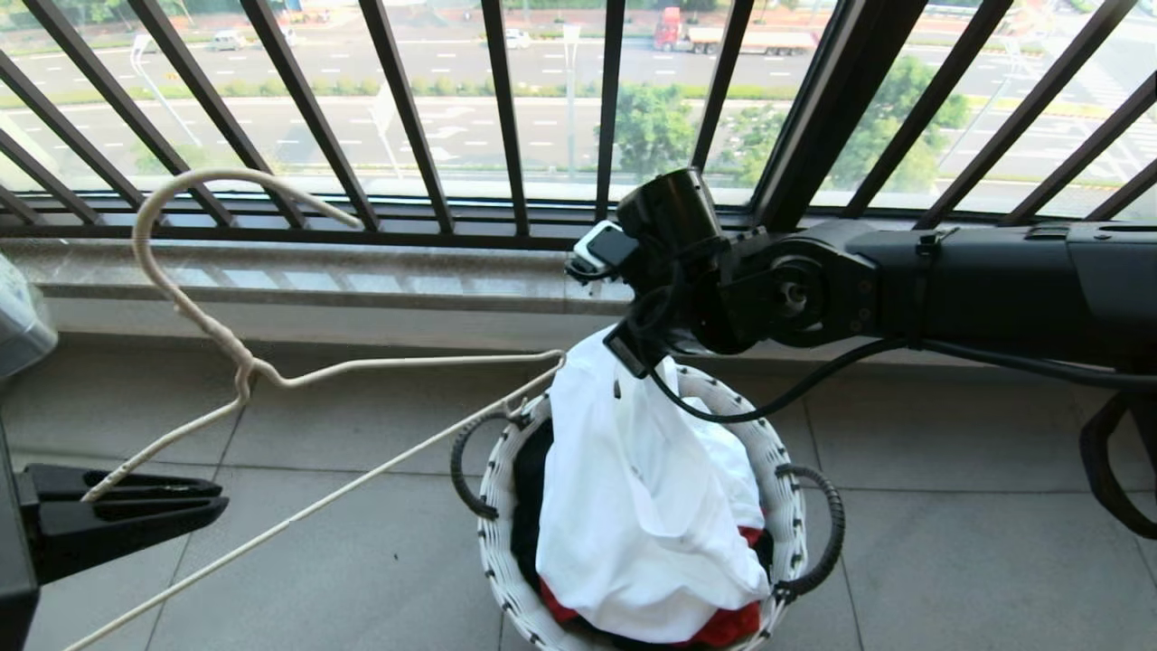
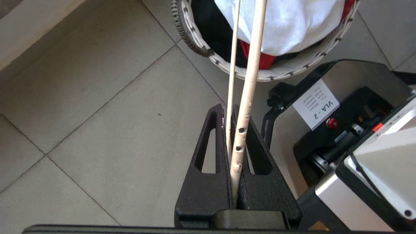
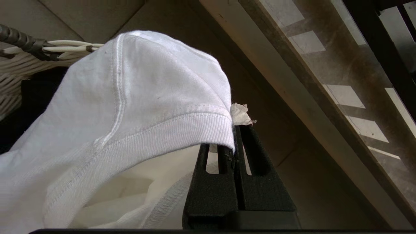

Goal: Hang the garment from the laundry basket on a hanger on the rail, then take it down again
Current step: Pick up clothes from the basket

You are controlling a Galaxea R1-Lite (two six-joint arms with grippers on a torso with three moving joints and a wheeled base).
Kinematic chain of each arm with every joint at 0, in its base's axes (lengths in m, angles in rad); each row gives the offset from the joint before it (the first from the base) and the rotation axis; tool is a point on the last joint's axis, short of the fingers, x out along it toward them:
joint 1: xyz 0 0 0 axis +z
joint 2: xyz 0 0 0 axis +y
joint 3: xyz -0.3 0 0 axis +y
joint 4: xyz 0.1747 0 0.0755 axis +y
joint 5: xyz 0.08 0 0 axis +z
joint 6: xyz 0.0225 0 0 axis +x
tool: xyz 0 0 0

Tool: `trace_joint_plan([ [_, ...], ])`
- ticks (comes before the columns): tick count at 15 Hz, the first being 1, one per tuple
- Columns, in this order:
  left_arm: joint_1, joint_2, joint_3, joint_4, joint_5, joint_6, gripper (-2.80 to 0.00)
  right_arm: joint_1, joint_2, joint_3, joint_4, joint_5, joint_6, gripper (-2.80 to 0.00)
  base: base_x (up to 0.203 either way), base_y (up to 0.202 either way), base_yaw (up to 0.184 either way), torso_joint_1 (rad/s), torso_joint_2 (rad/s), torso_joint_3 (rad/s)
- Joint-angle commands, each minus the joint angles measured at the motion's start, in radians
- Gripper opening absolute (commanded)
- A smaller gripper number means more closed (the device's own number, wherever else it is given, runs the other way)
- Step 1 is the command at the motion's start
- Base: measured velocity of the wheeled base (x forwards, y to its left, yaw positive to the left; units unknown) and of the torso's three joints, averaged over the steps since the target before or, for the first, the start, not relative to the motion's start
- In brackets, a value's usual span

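- Right gripper [image 3: 234, 143], black, two-fingered: clamped tight on ribbed collar edge of white cotton T-shirt [image 1: 633, 506]; small scrap of label sticks out above pinch.
- Left gripper [image 2: 231, 136], black: pinched shut on thin cream-white wire hanger [image 1: 271, 371], held low at left, hook end up twd window bars.
- T-shirt location: top lifted clear above rim, rest draped down into small round white woven basket [image 1: 786, 542] on tiled floor, just below window sill.
- Handling, judged: light, limp, no stiffness; will sag and swing from single pinch pt. Ribbed collar = thickest, least slippery hold, good spot; plain fabric would prob slip or stretch.
- Hanger, judged: light, springy, thin wire; likely twists in grip if pushed sideways. Best fed thru neck opening while collar stays taut.
- Snag risk: hem may catch on other clothes in basket.
- Counts: 1 white T-shirt, 1 wire hanger, 1 basket w/ 2 dark looped handles, 1 black garment + 1 red garment under shirt, 2 grippers. Rail not in view.
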Motion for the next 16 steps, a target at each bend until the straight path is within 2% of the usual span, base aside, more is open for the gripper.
trace_joint_plan([
  [1, -0.017, -0.025, -0.005, 0.022, -0.001, 0.027, -2.8, 0.007, -0.022, -0.004, 0.001, 0.009, 0.034, -2.8, 0.0, 0.0, 0.0, 0.0, 0.0, 0.0],
  [13, -0.02, -0.056, -0.005, 0.023, -0.001, 0.036, -2.8, 0.1, -0.14, -0.023, -0.003, 0.016, 0.085, -2.8, 0.0, 0.0, 0.0, 0.0, 0.0, 0.0],
  [16, -0.034, -0.059, -0.009, 0.015, 0.0, 0.031, -2.8, 0.135, -0.167, -0.029, -0.003, -0.039, 0.085, -2.8, 0.0, 0.0, 0.0, 0.0, 0.0, 0.0],
])
